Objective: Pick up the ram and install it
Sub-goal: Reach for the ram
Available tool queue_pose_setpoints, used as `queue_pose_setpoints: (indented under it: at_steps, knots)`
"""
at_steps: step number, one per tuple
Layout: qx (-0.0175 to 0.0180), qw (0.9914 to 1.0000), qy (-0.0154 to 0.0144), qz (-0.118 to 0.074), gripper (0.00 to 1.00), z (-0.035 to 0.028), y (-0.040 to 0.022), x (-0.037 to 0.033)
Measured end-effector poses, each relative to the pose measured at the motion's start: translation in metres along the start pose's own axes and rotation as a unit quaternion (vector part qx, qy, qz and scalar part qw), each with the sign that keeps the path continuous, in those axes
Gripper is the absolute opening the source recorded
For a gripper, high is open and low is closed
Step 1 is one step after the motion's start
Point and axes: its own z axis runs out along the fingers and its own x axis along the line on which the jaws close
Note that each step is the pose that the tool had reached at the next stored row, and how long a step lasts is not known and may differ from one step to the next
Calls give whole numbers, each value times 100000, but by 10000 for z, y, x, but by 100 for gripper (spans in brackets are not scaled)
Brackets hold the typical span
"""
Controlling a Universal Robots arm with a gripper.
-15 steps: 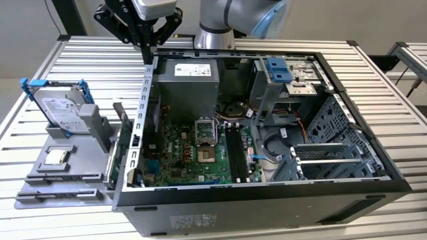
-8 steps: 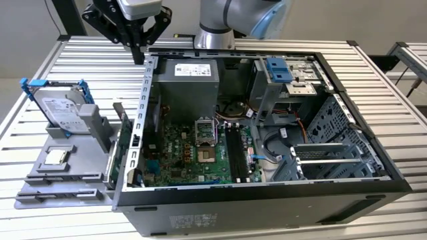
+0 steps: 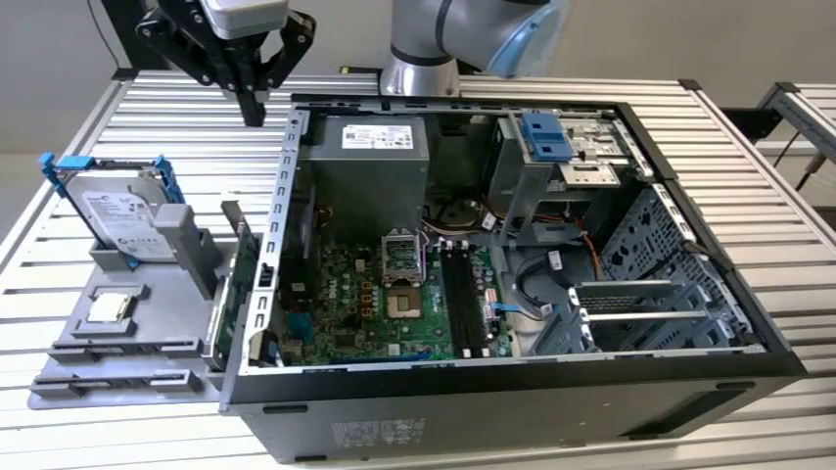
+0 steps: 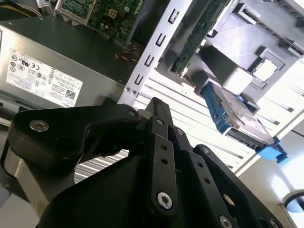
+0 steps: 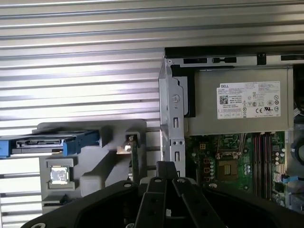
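Closest in is the gripper, its black fingers pressed together on nothing, so it is clenched and empty. Just below and beyond the fingertips, on the side away from the computer, stands what I take to be an expansion card: a thin dark board on edge in the gray holder, apart from the gripper and not yet lifted. Its long axis runs alongside the case wall, pointing back toward the fingers, so its narrow top edge faces the tool. Farther out on that same side sits the hard drive in its blue bracket. On the gripper's other side, past the wall, lies the motherboard, with the power supply beyond it.
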Motion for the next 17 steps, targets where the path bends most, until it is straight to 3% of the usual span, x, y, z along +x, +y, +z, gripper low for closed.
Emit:
queue_pose_setpoints:
  at_steps: [17]
  knots:
    - [2,100000,3,-2,0,-7,-23,324]
